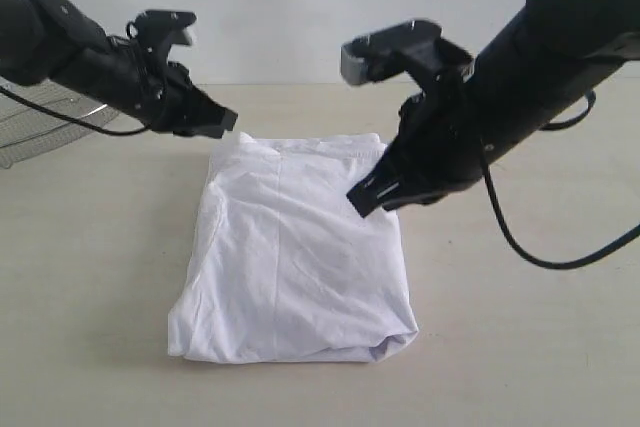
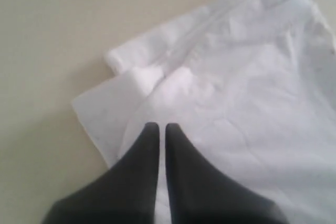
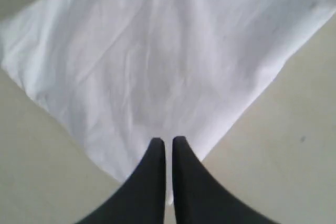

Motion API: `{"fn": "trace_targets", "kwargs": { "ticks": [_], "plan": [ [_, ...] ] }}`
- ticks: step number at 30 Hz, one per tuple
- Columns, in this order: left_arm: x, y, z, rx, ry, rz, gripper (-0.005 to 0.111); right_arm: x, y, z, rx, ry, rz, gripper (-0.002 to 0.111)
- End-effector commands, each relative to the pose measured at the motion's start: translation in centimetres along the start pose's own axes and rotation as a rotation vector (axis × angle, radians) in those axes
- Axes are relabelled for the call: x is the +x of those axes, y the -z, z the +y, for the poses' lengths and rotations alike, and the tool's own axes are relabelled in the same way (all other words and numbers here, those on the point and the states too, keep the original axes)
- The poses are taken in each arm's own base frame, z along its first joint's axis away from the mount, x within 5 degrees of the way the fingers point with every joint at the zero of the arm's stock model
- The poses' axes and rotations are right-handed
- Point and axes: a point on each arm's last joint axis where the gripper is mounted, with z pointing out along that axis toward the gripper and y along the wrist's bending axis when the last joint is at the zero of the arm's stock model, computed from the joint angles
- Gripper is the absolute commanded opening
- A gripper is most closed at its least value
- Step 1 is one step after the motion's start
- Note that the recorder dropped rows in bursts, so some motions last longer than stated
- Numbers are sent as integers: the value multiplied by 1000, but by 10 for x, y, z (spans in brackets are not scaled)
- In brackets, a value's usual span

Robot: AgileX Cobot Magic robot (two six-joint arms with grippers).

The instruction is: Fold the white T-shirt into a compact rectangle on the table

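From my seat the white T-shirt (image 1: 295,247) lies folded into a rough rectangle in the middle of the worktop (image 1: 100,277). Its long axis runs from the near edge towards the far wall, and the near end is a little wider and puffier at the right corner. Bare worktop surrounds it on every side, with broad strips to the left and right and a narrower band in front. The only other thing I see is a wire basket (image 1: 40,117) at the far left, well apart from the cloth. My left hand (image 1: 225,120) hangs over the shirt's far left corner with its fingers pressed together and nothing between them. The left wrist view shows that corner's stacked, rolled layers just ahead of the tips (image 2: 158,127). My right hand (image 1: 360,202) sits at the far right side edge, also pressed together and empty (image 3: 168,141). Neither hand touches the fabric.
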Motion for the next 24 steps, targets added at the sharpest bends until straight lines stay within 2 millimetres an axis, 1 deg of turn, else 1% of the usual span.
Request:
{"fn": "trace_targets", "kwargs": {
  "ticks": [1,2,5,7,9,13,16,19,21,23,24],
  "plan": [
    [-13,27,-9,21,53,-19,5,-12,7,-10,87,43,-89,0],
    [-11,28,-11,42,51,1,5,-14,4,-14,100,39,-100,0],
    [-5,25,-21,81,40,44,5,-17,-15,-33,135,-25,-135,0],
    [3,20,-29,99,40,75,5,-17,-33,-48,137,-67,-98,0],
    [15,13,-39,108,36,108,5,-22,-50,-58,124,-93,-60,0],
    [37,2,-56,114,59,143,5,-30,-85,-64,46,-73,39,0],
    [51,-4,-62,93,57,160,5,-32,-107,-65,-12,-86,98,0],
    [57,-4,-63,95,62,179,5,-28,-116,-67,-18,-91,121,0],
    [56,-5,-62,87,74,168,5,-29,-117,-68,-11,-82,109,0],
    [57,-7,-61,83,81,164,5,-28,-115,-74,-1,-104,103,0],
    [58,-4,-64,112,76,191,5,-24,-109,-85,-2,-139,123,0]
  ]
}}
